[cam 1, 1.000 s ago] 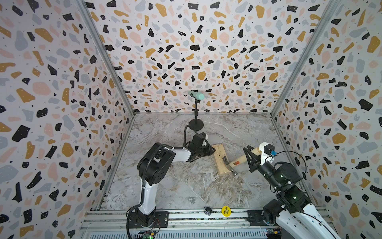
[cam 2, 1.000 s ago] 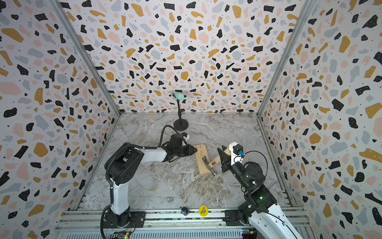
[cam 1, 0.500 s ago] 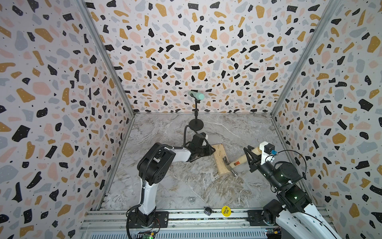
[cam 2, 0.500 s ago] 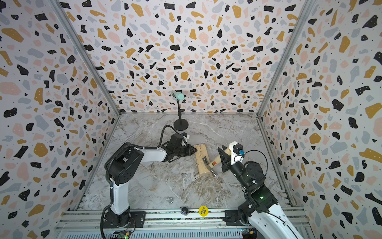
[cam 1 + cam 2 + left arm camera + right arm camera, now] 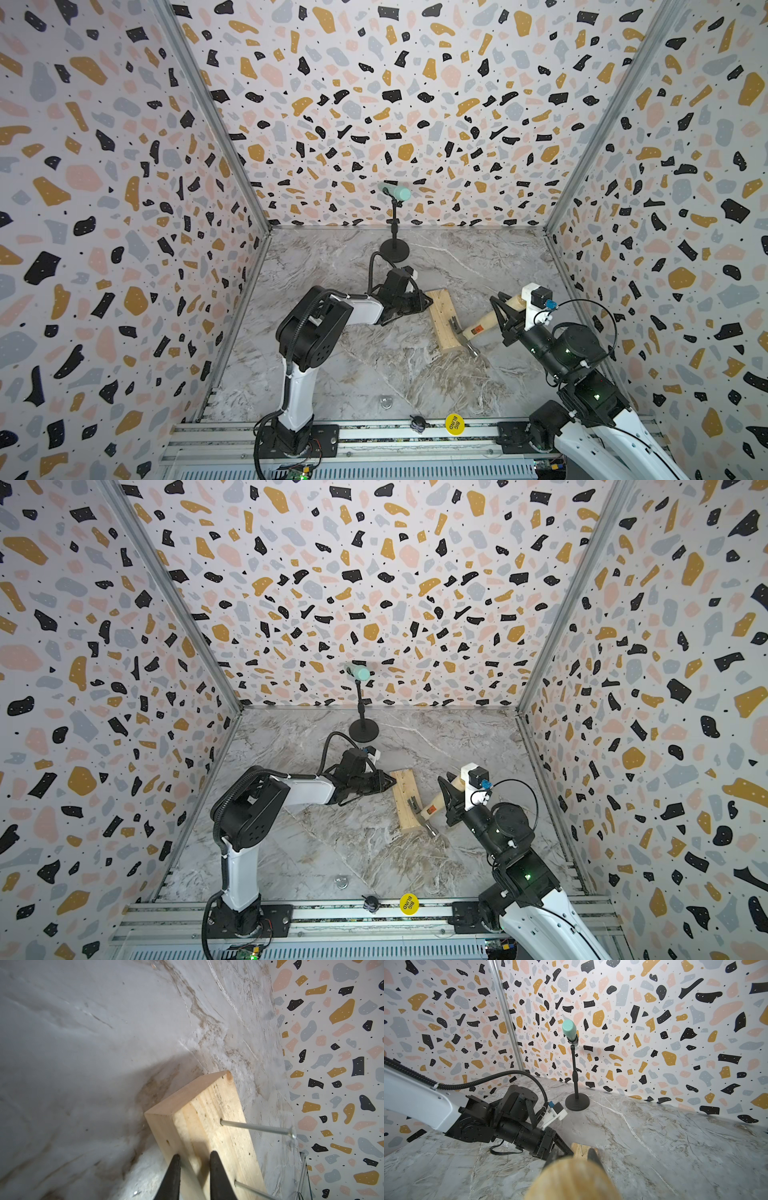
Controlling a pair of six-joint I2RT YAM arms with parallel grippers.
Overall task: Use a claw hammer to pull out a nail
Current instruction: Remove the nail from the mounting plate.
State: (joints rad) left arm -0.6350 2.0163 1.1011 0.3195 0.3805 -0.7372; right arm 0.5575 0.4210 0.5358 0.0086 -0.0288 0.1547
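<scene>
A: So, what are the top views giving you?

B: In both top views the right end effector [image 5: 503,312] is clamping the pale handle of the claw hammer [image 5: 484,322], closed tight round it. The steel head is lying across the near-right edge of the wooden block [image 5: 440,316], with the claw pointing over the top face and the handle slanting off to the far right. The block is sitting on the table [image 5: 374,365], right of centre.

A: And the nail?

B: It is too thin to make out from up there. The left wrist view is showing it, though. The nail [image 5: 255,1127] is standing out of the block's broad face, flat head and all. A second nail [image 5: 249,1188] beside it is running out of frame. Which one the claw is reaching, I cannot tell, since that view is not catching the hammer.

A: The left end effector [image 5: 195,1154]?

B: Its fingers are standing slightly parted, straddling the far end of the block's left edge. Whether they are pressing, I cannot tell.

A: And the right wrist view?

B: It is showing a blurred handle butt up close, plus the microphone stand [image 5: 575,1076] near the far wall.
</scene>
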